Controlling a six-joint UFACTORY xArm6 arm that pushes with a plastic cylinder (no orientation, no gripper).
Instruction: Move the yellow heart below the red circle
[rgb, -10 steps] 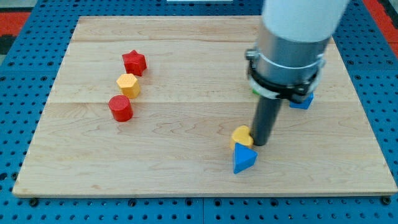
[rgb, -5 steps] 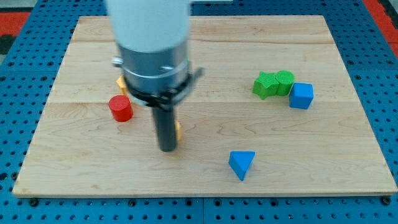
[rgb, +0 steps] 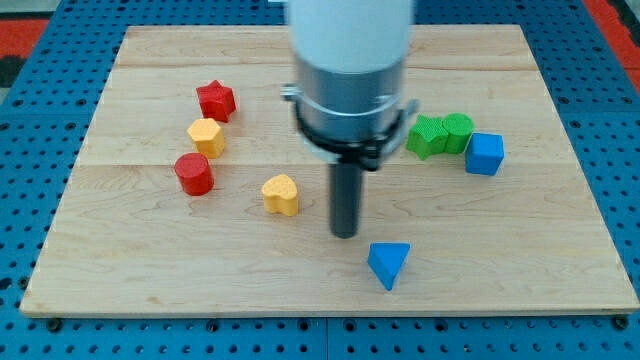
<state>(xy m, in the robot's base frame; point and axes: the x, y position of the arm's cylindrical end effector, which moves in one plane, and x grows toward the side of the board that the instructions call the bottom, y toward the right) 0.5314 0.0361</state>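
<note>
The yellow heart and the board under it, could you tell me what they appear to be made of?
The yellow heart looks like painted wood or plastic: solid even colour, matte; I can't say which. The board looks like pale unfinished wood, with visible grain and plank seams.

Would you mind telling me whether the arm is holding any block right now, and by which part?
Nothing is held. My tip rests on the board, apart from the yellow heart block at the view's left of it.
</note>
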